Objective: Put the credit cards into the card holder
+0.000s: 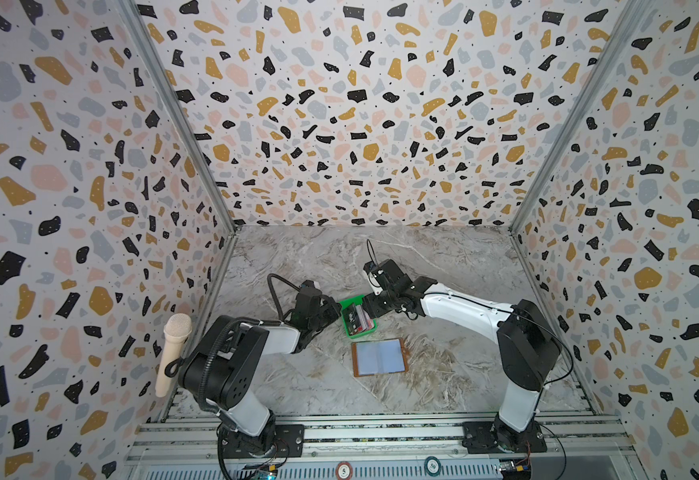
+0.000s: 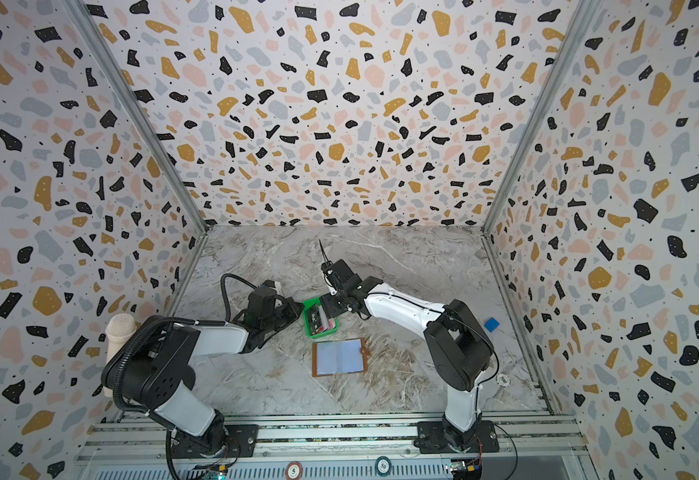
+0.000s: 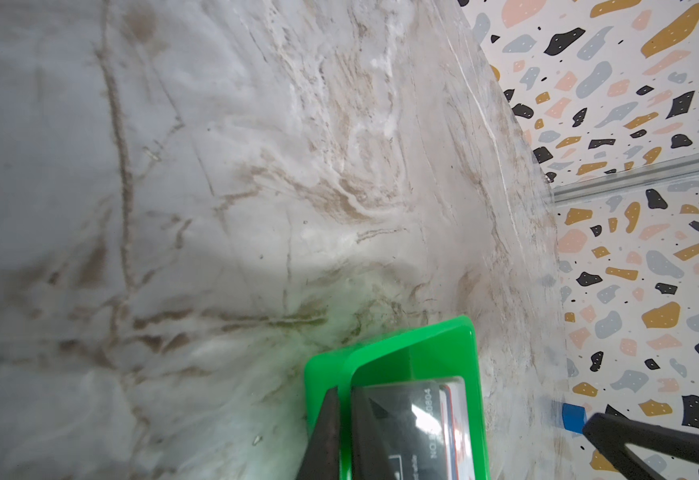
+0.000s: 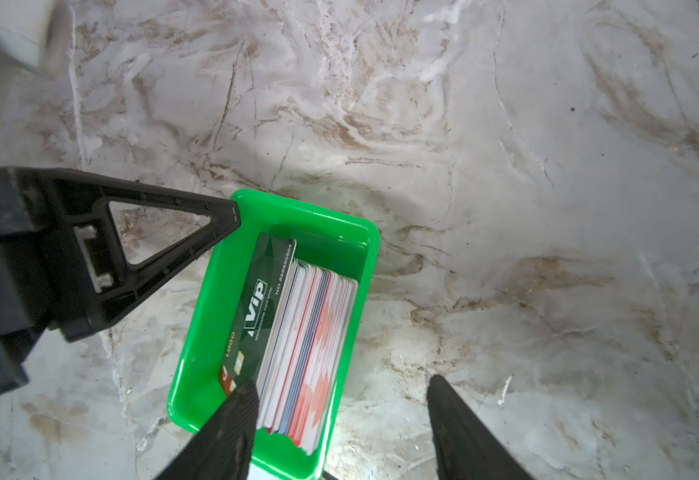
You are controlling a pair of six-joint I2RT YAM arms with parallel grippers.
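Right wrist: "VIP", "LOGO" on dark credit card [image 4: 265,300]

Beneath the right gripper [image 4: 343,381], the green tray [image 4: 210,299] is glossy smooth plastic, the credit cards [image 4: 314,332] shiny plastic, its fingers [image 4: 235,424] ribbed matt black. The table [image 4: 526,166] looks smooth, marble-patterned.

Grey-brown marbled desk [image 4: 505,166]. Green rectangular plastic tray [image 4: 206,299], eleven o'clock from the black right gripper [image 4: 343,381]. It contains thin plastic credit cards [image 4: 318,332] on edge, dark green VIP card [image 4: 262,303] outermost. Right fingers [image 4: 231,424] spread: one against the VIP card, one outside the tray. Black left gripper [image 4: 232,214], ten o'clock, pinched on the tray's rim.
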